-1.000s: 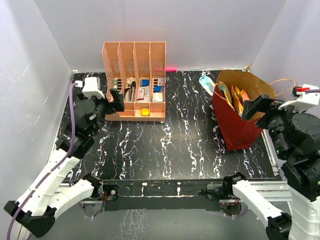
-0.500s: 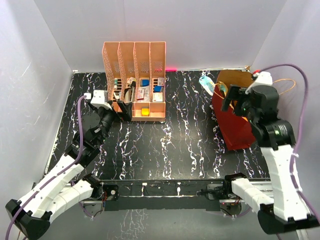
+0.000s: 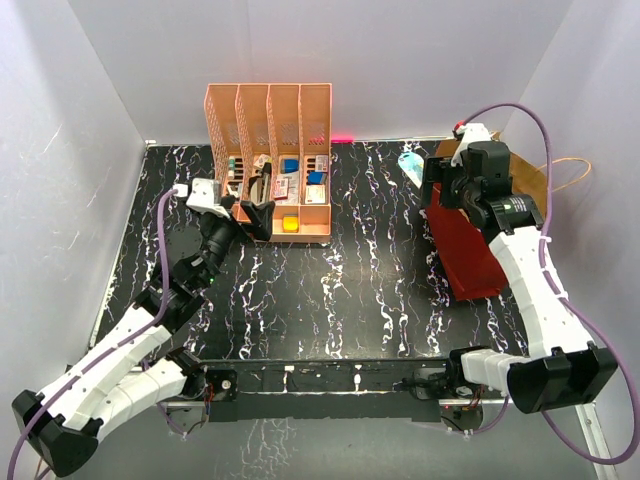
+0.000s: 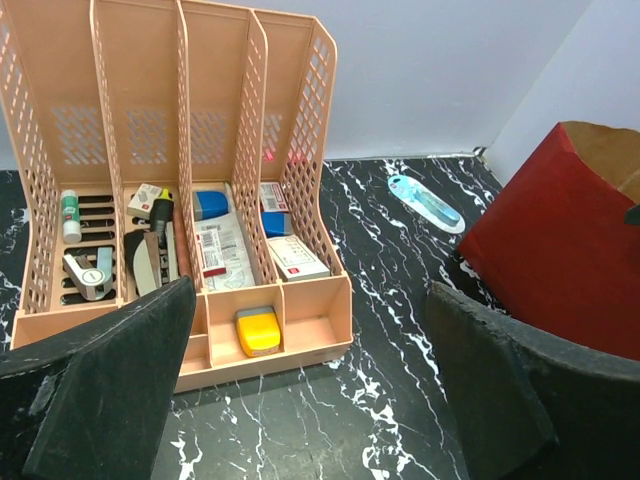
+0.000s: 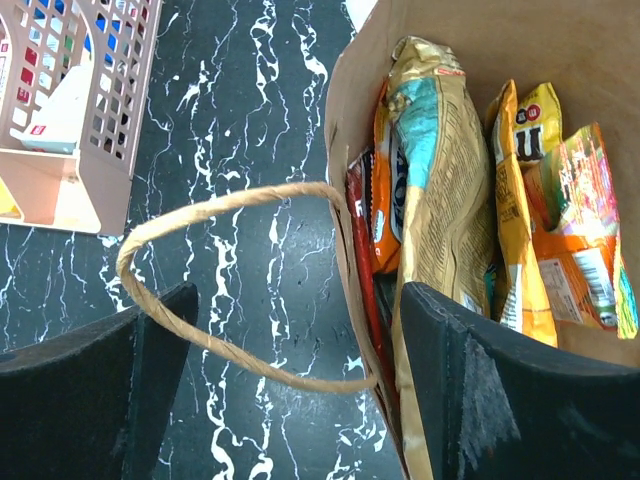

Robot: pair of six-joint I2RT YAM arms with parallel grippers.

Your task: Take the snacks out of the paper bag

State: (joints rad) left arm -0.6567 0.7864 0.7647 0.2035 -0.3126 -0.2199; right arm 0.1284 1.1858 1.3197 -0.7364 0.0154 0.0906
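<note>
From above, the dark-red paper bag (image 3: 470, 262) stands at the frame's right with the right gripper (image 3: 440, 185) over its mouth. No snack seems to be out yet.

In the left wrist view, the left gripper (image 4: 310, 400) is spread wide and empty, facing the slotted peach organiser (image 4: 200, 150).

In the right wrist view, the jaws gape and hold nothing. Crinkly foil snacks (image 5: 440, 200) stand packed on edge against the brown kraft lining, right of centre, beside a thin twisted handle (image 5: 200, 290).
</note>
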